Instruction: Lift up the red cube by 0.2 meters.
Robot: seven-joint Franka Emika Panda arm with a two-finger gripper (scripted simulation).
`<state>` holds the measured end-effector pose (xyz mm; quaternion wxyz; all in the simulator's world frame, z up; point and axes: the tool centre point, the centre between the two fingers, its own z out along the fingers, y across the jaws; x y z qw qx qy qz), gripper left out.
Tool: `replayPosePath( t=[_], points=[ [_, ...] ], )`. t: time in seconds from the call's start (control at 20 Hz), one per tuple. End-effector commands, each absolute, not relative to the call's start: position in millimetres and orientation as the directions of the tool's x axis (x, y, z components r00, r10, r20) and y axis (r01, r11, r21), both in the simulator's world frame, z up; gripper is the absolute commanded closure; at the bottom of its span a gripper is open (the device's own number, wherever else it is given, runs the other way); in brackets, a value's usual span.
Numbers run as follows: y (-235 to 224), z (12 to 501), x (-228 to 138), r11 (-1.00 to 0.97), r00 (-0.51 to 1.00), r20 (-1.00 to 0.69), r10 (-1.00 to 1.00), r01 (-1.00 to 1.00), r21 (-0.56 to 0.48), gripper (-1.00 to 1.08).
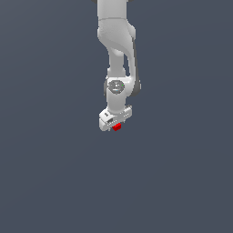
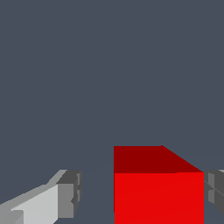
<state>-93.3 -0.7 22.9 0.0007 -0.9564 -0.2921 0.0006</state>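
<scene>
Cube (image 2: 158,192): small, rigid, flat-faced, likely light (smooth, so possibly slippery); take by two opposite side faces; jaws spread open, one side touching, other apart.

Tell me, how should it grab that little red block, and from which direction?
Best from straight above, I'd judge, with the jaws closing on two opposite flat side faces of the red block. Its faces are flat and parallel, so they give an even hold. The gripper already straddles it: one finger stands apart from one side, while the other finger sits right beside the opposite face, so centring first may help.
</scene>
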Motion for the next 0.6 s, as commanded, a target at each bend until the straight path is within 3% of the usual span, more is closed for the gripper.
replayPosePath(
  t=[0.0,0.4,0.45,0.55],
  points=[
    [-2.0,18.6,-94.7,-0.820,0.820,0.001,0.573,0.573,-0.001,-0.92],
    [-2.2,20.0,-93.3,-0.823,0.823,0.000,0.568,0.568,0.000,-0.92],
    [-2.2,20.0,-93.3,-0.823,0.823,0.000,0.568,0.568,0.000,1.08],
    [-2.2,20.0,-93.3,-0.823,0.823,0.000,0.568,0.568,0.000,1.08]
  ],
)
